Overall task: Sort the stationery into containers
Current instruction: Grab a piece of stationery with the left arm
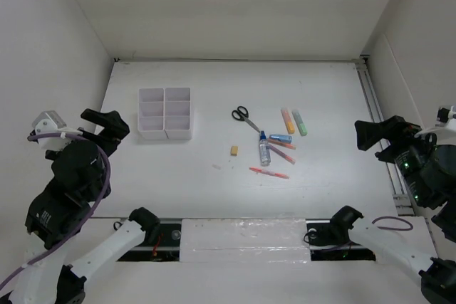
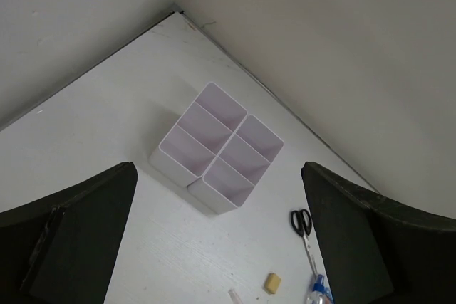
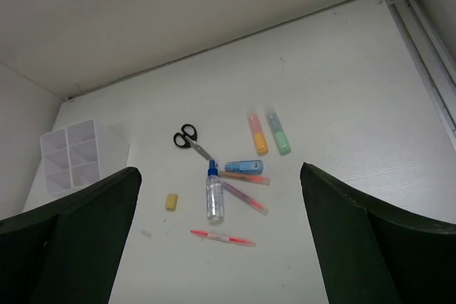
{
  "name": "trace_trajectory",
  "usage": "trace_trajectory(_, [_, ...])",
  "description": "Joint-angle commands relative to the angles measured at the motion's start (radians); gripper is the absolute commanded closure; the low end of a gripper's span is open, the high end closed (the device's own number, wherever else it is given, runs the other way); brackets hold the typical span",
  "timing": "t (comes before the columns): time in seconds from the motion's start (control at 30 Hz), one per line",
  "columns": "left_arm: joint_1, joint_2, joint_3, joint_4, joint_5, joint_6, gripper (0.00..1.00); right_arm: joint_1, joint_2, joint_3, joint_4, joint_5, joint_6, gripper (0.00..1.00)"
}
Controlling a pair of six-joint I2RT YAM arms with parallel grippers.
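Observation:
The white six-compartment organizer [image 1: 165, 112] stands at the table's left, also in the left wrist view [image 2: 217, 147] and the right wrist view [image 3: 72, 156]. Right of it lie black-handled scissors [image 1: 244, 116], an orange marker [image 1: 287, 120], a green marker [image 1: 300, 122], a blue marker [image 1: 280, 137], a clear blue-capped bottle [image 1: 264, 149], red-pink pens [image 1: 269, 172] and a yellow eraser [image 1: 234, 150]. They also show in the right wrist view: scissors [image 3: 189, 139], bottle [image 3: 214, 195], eraser [image 3: 171, 201]. My left gripper [image 1: 107, 129] and right gripper [image 1: 370, 135] hang open and empty above the table's sides.
A metal rail [image 1: 377, 126] runs along the table's right edge. White walls close the back and both sides. A tiny clear scrap [image 1: 216, 167] lies near the eraser.

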Motion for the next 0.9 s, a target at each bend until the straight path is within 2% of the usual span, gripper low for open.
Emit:
trace_trajectory(0.0, [-0.003, 0.021, -0.010, 0.029, 0.006, -0.015, 0.00, -0.007, 0.018, 0.006, 0.002, -0.008, -0.018, 0.00])
trace_trajectory(0.33, [-0.003, 0.030, -0.043, 0.049, 0.052, -0.033, 0.00, -0.007, -0.002, -0.018, 0.054, -0.131, -0.116, 0.00])
trace_trajectory(0.43, [-0.003, 0.077, -0.089, 0.072, 0.136, -0.033, 0.00, -0.007, 0.107, -0.046, 0.043, -0.205, -0.150, 0.00])
trace_trajectory(0.53, [-0.003, 0.146, -0.214, 0.190, 0.354, -0.013, 0.00, -0.007, 0.232, -0.171, 0.124, -0.353, -0.150, 0.00])
trace_trajectory(0.6, [-0.003, 0.238, -0.292, 0.282, 0.519, -0.072, 0.00, 0.016, 0.293, -0.277, 0.224, -0.470, -0.150, 0.00])
trace_trajectory(0.7, [-0.003, 0.343, -0.423, 0.366, 0.656, -0.180, 0.00, 0.056, 0.395, -0.317, 0.275, -0.470, -0.160, 0.00])
trace_trajectory(0.73, [-0.003, 0.360, -0.479, 0.382, 0.679, -0.255, 0.00, 0.056, 0.412, -0.317, 0.275, -0.461, -0.161, 0.00])
trace_trajectory(0.87, [-0.003, 0.441, -0.601, 0.539, 0.823, -0.366, 0.00, 0.076, 0.436, -0.328, 0.299, -0.461, -0.150, 0.00])
